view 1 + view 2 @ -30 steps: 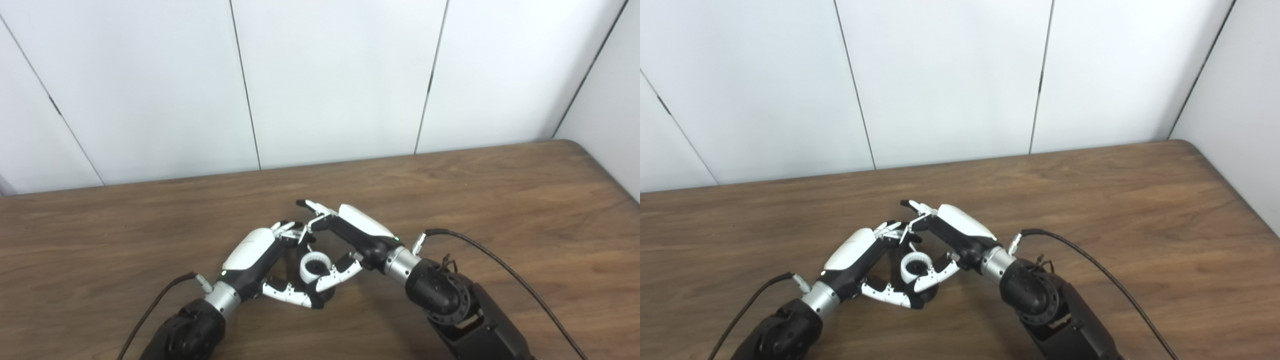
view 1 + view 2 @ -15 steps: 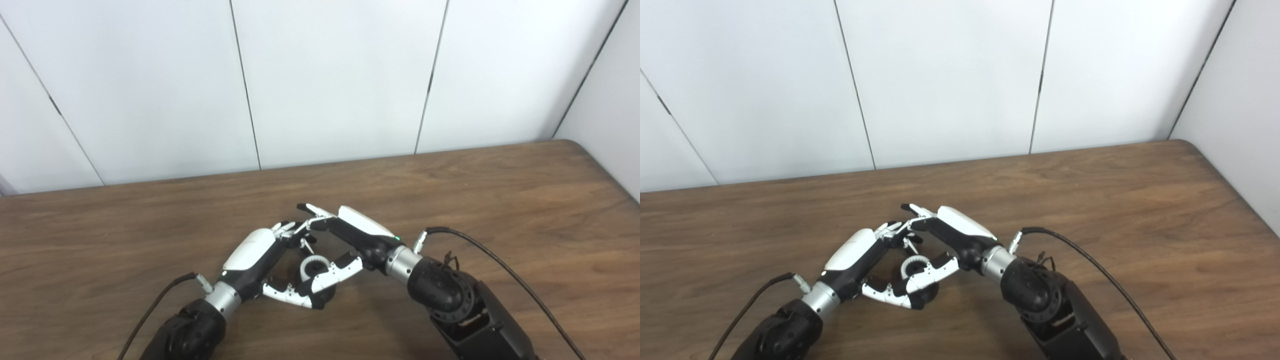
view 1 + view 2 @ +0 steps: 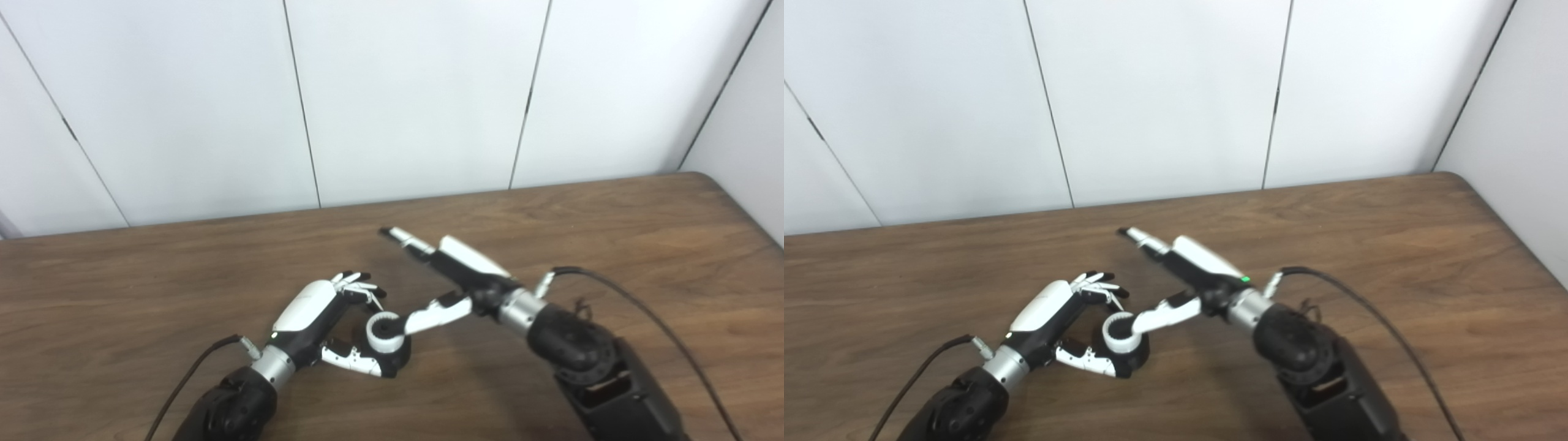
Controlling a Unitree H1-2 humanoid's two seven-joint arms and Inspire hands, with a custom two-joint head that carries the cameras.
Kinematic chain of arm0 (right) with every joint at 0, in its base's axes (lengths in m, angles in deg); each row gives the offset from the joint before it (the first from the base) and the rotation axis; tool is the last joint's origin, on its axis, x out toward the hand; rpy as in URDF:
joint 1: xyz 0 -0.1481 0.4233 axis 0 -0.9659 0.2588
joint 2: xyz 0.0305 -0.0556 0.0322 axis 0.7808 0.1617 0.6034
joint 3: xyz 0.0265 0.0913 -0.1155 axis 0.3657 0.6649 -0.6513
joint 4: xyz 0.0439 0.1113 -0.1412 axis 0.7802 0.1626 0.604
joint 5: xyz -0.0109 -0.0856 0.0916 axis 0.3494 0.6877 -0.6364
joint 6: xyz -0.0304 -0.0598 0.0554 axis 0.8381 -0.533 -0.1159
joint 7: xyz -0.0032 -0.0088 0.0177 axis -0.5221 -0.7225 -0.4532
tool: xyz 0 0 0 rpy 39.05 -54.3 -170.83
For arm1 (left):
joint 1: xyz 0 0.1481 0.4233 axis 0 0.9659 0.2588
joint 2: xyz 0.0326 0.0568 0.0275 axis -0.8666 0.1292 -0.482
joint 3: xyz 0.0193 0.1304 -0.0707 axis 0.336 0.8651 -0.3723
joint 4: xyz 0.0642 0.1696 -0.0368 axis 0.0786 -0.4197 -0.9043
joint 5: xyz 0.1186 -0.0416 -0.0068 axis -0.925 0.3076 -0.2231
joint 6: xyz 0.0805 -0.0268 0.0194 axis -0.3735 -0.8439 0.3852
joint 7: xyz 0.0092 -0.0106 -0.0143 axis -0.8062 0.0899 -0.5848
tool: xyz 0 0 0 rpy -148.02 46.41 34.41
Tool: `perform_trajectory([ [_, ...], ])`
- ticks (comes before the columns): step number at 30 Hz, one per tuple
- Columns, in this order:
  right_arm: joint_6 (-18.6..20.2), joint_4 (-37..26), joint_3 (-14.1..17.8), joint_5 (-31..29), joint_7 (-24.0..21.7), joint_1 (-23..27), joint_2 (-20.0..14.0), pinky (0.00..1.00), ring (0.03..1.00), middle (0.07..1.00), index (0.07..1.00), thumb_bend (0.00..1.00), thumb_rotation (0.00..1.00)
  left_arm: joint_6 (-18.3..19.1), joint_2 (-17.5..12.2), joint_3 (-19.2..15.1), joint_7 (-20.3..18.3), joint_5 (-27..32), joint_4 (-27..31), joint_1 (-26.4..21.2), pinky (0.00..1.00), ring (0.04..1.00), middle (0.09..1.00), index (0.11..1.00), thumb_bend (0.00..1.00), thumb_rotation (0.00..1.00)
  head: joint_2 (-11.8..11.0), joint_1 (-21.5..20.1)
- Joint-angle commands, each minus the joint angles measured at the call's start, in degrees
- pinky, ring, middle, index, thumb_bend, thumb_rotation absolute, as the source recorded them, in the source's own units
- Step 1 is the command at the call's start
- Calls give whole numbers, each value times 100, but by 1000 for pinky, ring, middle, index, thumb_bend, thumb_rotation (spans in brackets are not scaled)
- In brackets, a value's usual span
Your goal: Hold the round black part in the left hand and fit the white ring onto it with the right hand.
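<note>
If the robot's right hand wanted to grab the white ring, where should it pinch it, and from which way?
Probably the outer rim of the white ring, coming from the right and a bit above. The ring lies with its hole facing up on the round black part, and the left hand curls around its left and near sides. The right hand is open there, its thumb tip at the right rim.

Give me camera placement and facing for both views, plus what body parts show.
Left eye view: on the head, looking down at the table; shows both arms, left hand around the black part with the white ring, right hand open beside it.
Right eye view: same head, slightly to the right, same facing, same arms and hands.
Shared: the whole scene, shifted sideways.
</note>
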Motion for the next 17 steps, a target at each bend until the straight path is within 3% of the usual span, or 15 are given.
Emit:
perform_trajectory([
  [1,2,-377,263,-144,171,-112,-133,1000,1000,1000,1000,1000,620,-129,16,-5,171,-29,-13,-235,1000,942,796,472,516,53,-4,-6],
  [5,-209,-779,765,-390,338,-811,-377,994,1000,1000,1000,961,675,-162,19,22,224,-22,-98,-256,1000,942,799,471,515,54,-20,13],
  [9,-244,-1046,1169,-685,471,-1389,-477,1000,1000,1000,1000,911,666,-169,4,19,269,-25,-140,-255,1000,945,803,471,515,55,-30,54],
  [17,-320,-1497,1908,-1354,789,-2553,-350,996,1000,1000,1000,850,672,-163,-44,-13,264,4,-131,-227,1000,947,799,471,515,55,-32,72],
])
